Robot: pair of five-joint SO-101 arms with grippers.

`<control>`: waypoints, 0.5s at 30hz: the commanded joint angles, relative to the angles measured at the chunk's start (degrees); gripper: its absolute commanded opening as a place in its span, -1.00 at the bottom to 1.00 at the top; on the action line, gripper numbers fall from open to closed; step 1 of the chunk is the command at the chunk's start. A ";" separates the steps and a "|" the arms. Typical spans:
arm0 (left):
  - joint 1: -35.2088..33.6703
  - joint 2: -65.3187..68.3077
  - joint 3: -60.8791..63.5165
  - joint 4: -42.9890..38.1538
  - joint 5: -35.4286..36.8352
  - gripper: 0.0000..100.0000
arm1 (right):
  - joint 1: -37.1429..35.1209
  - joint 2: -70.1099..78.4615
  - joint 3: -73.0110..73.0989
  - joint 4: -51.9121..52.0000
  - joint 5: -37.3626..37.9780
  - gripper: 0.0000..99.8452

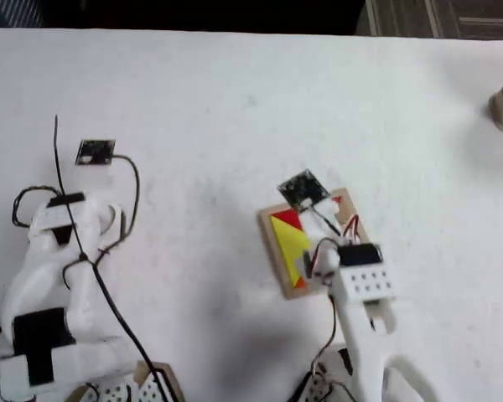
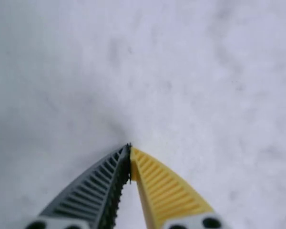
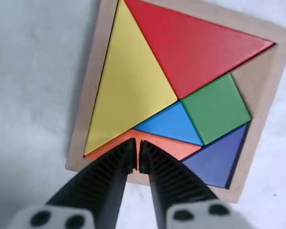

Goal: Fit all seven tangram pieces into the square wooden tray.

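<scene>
Right pincer (image 3: 136, 155), fingers pressed together on nothing, poised over the orange piece (image 3: 167, 145) at the wooden tray's (image 3: 94, 71) rim; we judge it a pusher seating pieces flush. A triangular recess beside the green square (image 3: 217, 107) lies bare. Left pincer (image 2: 129, 152), likewise closed, parked over the table (image 2: 181, 71).

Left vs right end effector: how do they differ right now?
1. Fingers: the left end effector has one grey and one yellow finger; the right end effector has two black ones.
2. Place: the left is over bare white table; the right is over the wooden tray, with its tips by the orange piece.

Shared: both are shut and hold nothing.
</scene>
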 commanded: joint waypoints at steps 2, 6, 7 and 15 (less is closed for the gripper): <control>-0.40 -9.71 5.45 -5.36 -1.05 -0.96 | 1.27 -13.49 4.22 0.40 -0.97 -0.96; 0.40 -15.08 9.76 -6.68 -1.41 -0.96 | 8.31 -23.43 6.95 0.57 -3.69 -0.96; 0.84 -15.96 10.55 -6.68 -1.49 -0.96 | 9.71 -25.80 8.35 0.57 -3.87 -0.96; 0.84 -20.44 13.01 -6.59 -1.49 -0.96 | 12.88 -43.74 18.64 2.95 -4.04 -0.95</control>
